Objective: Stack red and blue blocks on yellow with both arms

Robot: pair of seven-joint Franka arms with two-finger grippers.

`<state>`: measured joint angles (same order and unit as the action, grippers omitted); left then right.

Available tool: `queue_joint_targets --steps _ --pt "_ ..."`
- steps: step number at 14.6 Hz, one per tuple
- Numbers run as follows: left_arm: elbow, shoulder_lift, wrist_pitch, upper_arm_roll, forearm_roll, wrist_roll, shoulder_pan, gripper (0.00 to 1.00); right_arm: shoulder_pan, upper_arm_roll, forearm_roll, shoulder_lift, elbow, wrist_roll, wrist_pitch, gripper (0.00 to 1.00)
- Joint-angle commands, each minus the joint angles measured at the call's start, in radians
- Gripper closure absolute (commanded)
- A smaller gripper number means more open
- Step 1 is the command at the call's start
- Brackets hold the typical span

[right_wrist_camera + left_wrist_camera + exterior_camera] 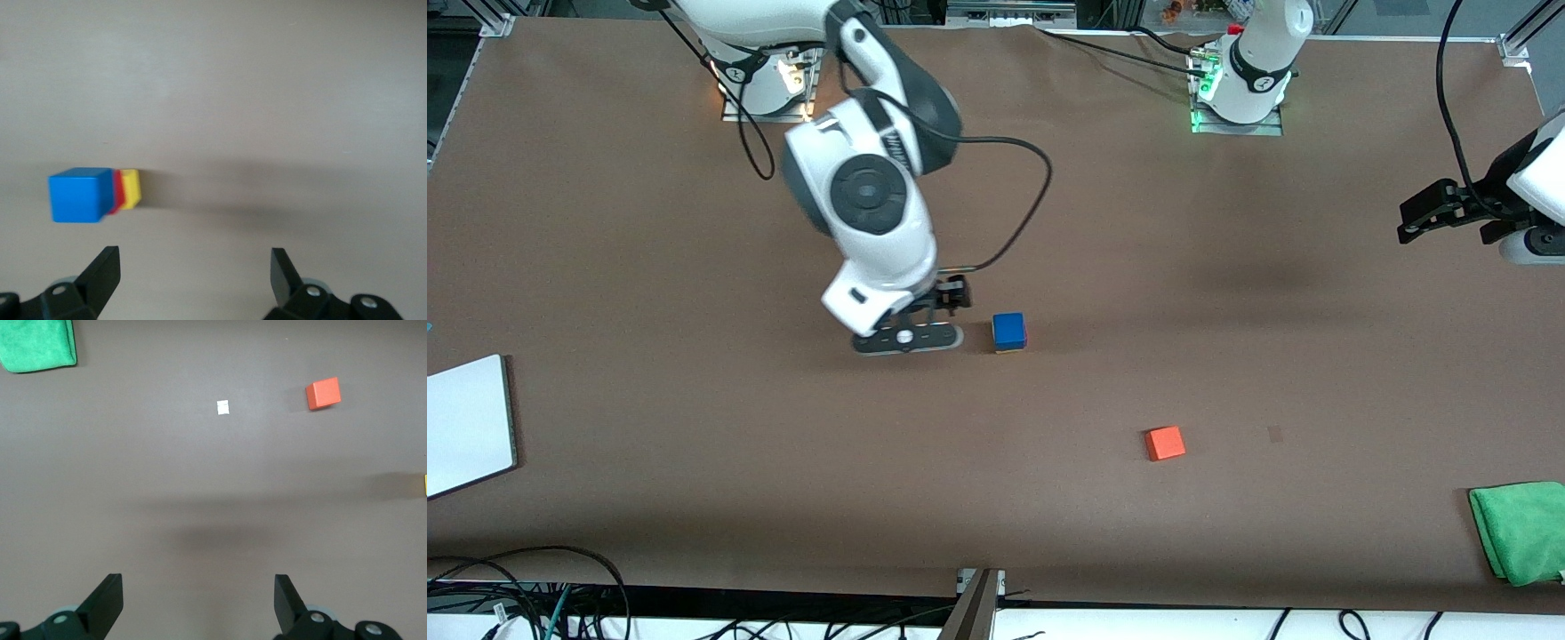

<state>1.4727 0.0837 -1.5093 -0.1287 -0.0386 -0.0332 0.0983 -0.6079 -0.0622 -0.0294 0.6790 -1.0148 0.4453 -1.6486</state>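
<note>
The blue block point(1008, 330) stands on top of a stack near the middle of the table. In the right wrist view the blue block point(80, 194) sits over the red block point(118, 191), which sits on the yellow cube point(131, 187). In the front view only a thin yellow edge point(1009, 350) shows under the blue block, and the red block is almost hidden. My right gripper point(907, 340) hangs well above the table beside the stack, toward the right arm's end; it is open and empty point(193, 267). My left gripper point(1427, 213) waits high over the left arm's end of the table, open and empty point(199, 590).
An orange-red cube point(1165, 443) lies nearer the front camera than the stack and also shows in the left wrist view point(323, 393). A green cloth point(1520, 531) lies at the left arm's end. A white board point(467, 436) lies at the right arm's end.
</note>
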Motion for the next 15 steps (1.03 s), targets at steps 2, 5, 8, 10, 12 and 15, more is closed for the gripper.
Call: queue_joint_targets --steps 2,5,8,10,12,15 --pt "-0.015 0.002 0.020 0.000 0.011 0.013 0.004 0.00 0.101 0.007 0.002 -0.085 -0.013 -0.123 0.125 0.00" --pt "-0.011 0.001 0.023 -0.002 0.011 0.015 0.004 0.00 0.224 0.005 0.000 -0.114 -0.011 -0.259 0.208 0.00" --pt "-0.006 0.001 0.023 0.001 0.011 0.013 0.006 0.00 0.325 -0.011 0.003 -0.163 -0.014 -0.350 0.332 0.00" --pt "-0.006 0.001 0.021 0.004 0.011 0.015 0.006 0.00 0.390 -0.025 0.002 -0.177 -0.018 -0.442 0.368 0.00" --pt "-0.006 0.001 0.023 0.000 0.009 0.013 0.004 0.00 0.431 -0.024 0.005 -0.248 -0.118 -0.438 0.356 0.00" --pt "-0.008 0.001 0.021 0.000 0.009 0.013 0.004 0.00 0.487 -0.024 0.003 -0.354 -0.290 -0.447 0.233 0.00"
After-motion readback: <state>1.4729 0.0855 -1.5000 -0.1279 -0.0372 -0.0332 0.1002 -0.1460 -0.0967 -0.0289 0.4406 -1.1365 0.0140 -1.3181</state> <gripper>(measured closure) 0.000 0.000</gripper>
